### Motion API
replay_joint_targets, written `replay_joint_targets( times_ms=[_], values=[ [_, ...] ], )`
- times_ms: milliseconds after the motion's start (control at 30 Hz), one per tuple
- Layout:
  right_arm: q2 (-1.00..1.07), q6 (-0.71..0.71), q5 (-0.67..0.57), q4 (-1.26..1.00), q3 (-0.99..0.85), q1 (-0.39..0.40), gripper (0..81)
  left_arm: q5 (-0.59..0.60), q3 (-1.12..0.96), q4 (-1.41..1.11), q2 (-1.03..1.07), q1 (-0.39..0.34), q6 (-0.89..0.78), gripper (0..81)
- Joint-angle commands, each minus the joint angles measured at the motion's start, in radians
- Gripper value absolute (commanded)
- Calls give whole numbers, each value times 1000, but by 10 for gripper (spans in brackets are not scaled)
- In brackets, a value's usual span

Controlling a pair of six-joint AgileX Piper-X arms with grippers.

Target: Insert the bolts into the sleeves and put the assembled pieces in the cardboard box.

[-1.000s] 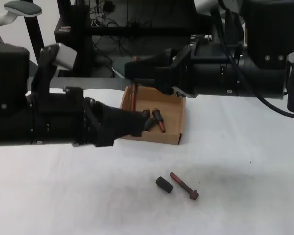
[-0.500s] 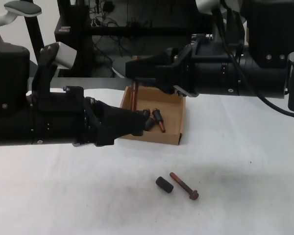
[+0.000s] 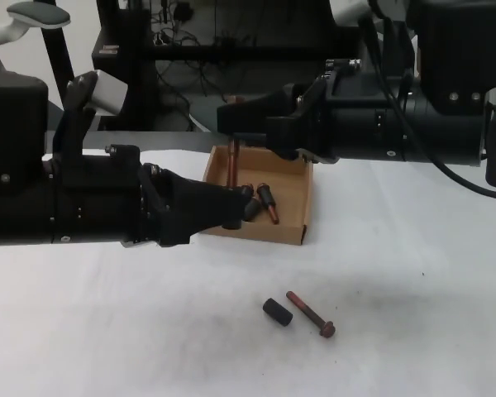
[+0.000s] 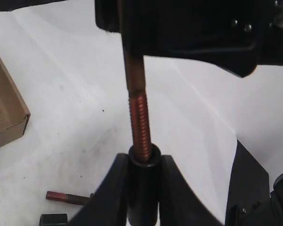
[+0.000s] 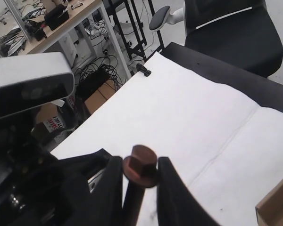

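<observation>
Copper-red bolt [image 4: 138,123], black sleeve [image 4: 143,188], brown cardboard box [image 3: 269,232], white bench [image 3: 413,314]

Right gripper [image 3: 234,126]: shifts a little to the right in the high view, carrying the bolt [image 3: 233,165] clamped between its fingers.
Bolt: moves from above the left wall of the cardboard box [image 3: 291,203] to a spot farther over the box's inside.
Bolt's lower end: draws sideways toward the left gripper [image 3: 233,208] and the sleeve [image 4: 144,183] it grips, now standing right over that gripper's tip.
</observation>
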Motion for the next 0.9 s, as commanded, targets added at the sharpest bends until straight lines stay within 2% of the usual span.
replay_joint_targets(
  times_ms=[0,400,767,867],
  values=[
    [-2,-23,-5,-1,-1,-3,6,23,-9,-23,-6,2,2,17],
    [-2,-40,-58,38,-1,-3,6,23,-9,-23,-6,5,2,17],
    [-21,-46,-85,65,-1,35,6,29,-9,-23,-6,109,-6,17],
    [-21,-54,-85,71,-1,50,6,61,-9,-23,-6,118,-6,17]
  ],
)
